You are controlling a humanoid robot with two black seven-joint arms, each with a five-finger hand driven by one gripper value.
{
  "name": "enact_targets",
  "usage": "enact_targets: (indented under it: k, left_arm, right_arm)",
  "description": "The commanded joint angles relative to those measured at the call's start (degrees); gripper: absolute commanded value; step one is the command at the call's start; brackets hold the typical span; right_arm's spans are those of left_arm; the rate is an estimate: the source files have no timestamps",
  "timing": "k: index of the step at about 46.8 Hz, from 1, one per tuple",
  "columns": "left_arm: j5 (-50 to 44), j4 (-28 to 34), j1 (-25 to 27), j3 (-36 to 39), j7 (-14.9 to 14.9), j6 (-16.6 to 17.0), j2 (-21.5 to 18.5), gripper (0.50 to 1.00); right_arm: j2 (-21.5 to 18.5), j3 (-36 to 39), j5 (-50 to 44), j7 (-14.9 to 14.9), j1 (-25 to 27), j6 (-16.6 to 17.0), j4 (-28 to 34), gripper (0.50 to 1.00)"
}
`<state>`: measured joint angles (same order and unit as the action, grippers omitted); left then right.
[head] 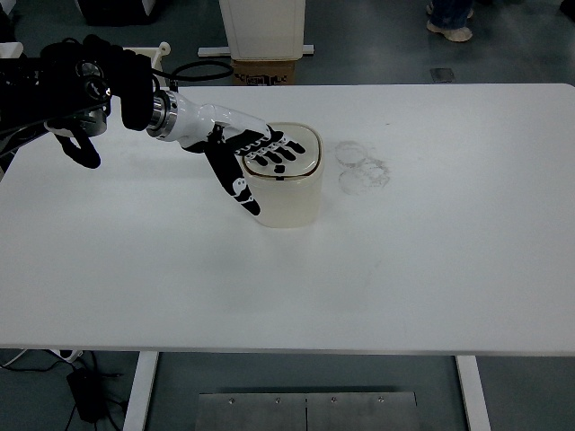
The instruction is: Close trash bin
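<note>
A small cream trash bin (pixel 289 202) stands upright on the white table (pixel 431 260), a little left of the frame's centre and in its upper half. Its long axis runs straight up from the tabletop, and its top faces up toward the camera. The lid (pixel 304 144) lies flat across the top, level with the rim, so the bin reads as shut; a thin dark line traces the seam around the lid's rounded-square outline. The left hand (pixel 252 154) comes in from the upper left of the frame on a black arm with a white forearm shell, and it lies palm down on the left part of the lid. Its fingers (pixel 278 153) are spread apart and stretched flat toward the right, resting on the lid and gripping nothing, while the thumb (pixel 238 187) points down and toward the bottom of the frame along the bin's left wall. Just right of the bin, faint grey ring marks (pixel 362 166) smudge the tabletop. At the top centre of the frame, beyond the table's far edge, stands a white cabinet (pixel 263 27) with a brown cardboard box (pixel 266 70) at its foot. A person's shoes (pixel 446 20) show at the top right, on the grey floor.
</note>
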<state>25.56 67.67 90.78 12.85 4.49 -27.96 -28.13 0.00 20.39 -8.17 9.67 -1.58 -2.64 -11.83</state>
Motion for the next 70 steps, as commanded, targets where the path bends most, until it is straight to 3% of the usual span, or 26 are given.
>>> enact_targets:
  k: [1,32,47,63,70]
  left_arm:
    - [0.19,0.00,-0.16,0.24,0.00,0.01,0.09,1.000]
    - [3.09,0.00,-1.13,0.60,0.00,0.10,0.36,1.000]
    - [-4.38,-0.87,0.19,-0.63,-0.18,1.41,-0.61,1.000]
    - [-7.63,-3.33,-0.43,-8.45,-0.79,2.64,-3.51,1.000]
    - [-13.17,-9.04,-2.54,-13.90,-2.20,6.25,-3.25,1.000]
  right_arm:
    - [0.00,0.00,0.00,-0.01,0.00,0.00,0.05,0.993]
    - [0.00,0.00,0.00,-0.09,0.00,0.00,-0.04,0.993]
    - [0.00,0.00,0.00,-0.01,0.00,0.00,0.05,0.993]
    - [0.00,0.00,0.00,-0.01,0.00,0.00,-0.04,0.993]
    - [0.00,0.00,0.00,-0.01,0.00,0.00,0.05,0.993]
